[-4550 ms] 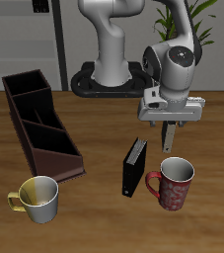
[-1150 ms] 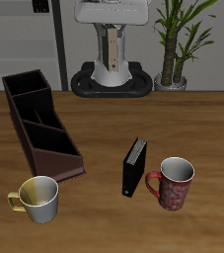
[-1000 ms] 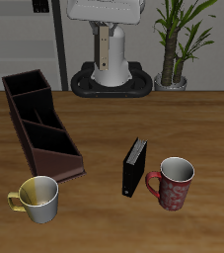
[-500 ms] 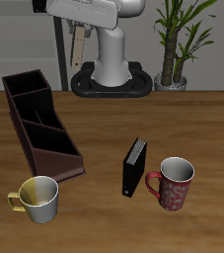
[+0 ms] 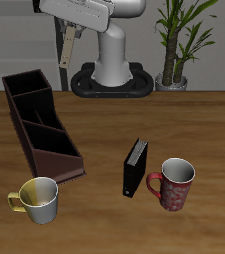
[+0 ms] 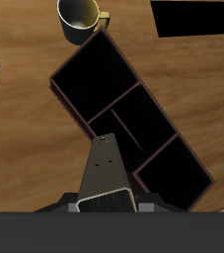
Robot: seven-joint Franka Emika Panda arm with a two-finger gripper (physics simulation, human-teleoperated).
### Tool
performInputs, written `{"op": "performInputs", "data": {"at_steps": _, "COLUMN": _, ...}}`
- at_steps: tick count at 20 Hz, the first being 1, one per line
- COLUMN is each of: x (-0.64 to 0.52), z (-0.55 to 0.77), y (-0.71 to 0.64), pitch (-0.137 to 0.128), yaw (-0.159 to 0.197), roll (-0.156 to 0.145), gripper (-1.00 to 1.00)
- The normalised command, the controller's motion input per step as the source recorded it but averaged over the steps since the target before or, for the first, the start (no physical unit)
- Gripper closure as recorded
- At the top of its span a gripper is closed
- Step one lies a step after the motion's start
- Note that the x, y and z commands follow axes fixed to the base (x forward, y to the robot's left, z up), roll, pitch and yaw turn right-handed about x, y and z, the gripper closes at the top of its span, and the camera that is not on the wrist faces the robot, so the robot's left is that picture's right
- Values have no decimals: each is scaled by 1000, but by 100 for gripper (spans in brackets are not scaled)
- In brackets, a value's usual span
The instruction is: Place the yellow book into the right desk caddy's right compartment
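My gripper (image 5: 74, 30) is shut on the yellow book (image 5: 70, 48), a thin pale tan book that hangs down from the fingers, slightly tilted. It is held high, above and behind the far end of the desk caddy (image 5: 68, 157), a long maroon-brown tray with dividers. The squarish compartment (image 5: 25, 88) is at the caddy's far end. In the wrist view the book (image 6: 109, 170) points down over the caddy (image 6: 83, 44), beside that end compartment (image 6: 171, 170). The gripper (image 6: 108, 204) shows only at the frame edge.
A thicker black book (image 5: 135, 167) stands upright near the table's middle. A red mug (image 5: 173, 184) is beside it. A yellow mug (image 5: 37, 198) sits by the caddy's near end and also shows in the wrist view (image 6: 79, 18). The robot base (image 5: 112, 81) is behind.
The arm has swung sideways from above the robot base toward the caddy's side, carrying the yellow book with it. Things on the table have not moved.
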Motion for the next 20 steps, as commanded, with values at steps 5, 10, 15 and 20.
{"op": "performInputs", "data": {"at_steps": 5, "x": -223, "z": -5, "y": -308, "pitch": -9, "yaw": -10, "roll": -57, "gripper": 100}}
{"op": "performInputs", "data": {"at_steps": 10, "x": -172, "z": -16, "y": -442, "pitch": 2, "yaw": -22, "roll": -80, "gripper": 100}}
{"op": "performInputs", "data": {"at_steps": 15, "x": -45, "z": -74, "y": -312, "pitch": 34, "yaw": -10, "roll": -29, "gripper": 100}}
{"op": "performInputs", "data": {"at_steps": 20, "x": -72, "z": -94, "y": -321, "pitch": 36, "yaw": 26, "roll": 22, "gripper": 100}}
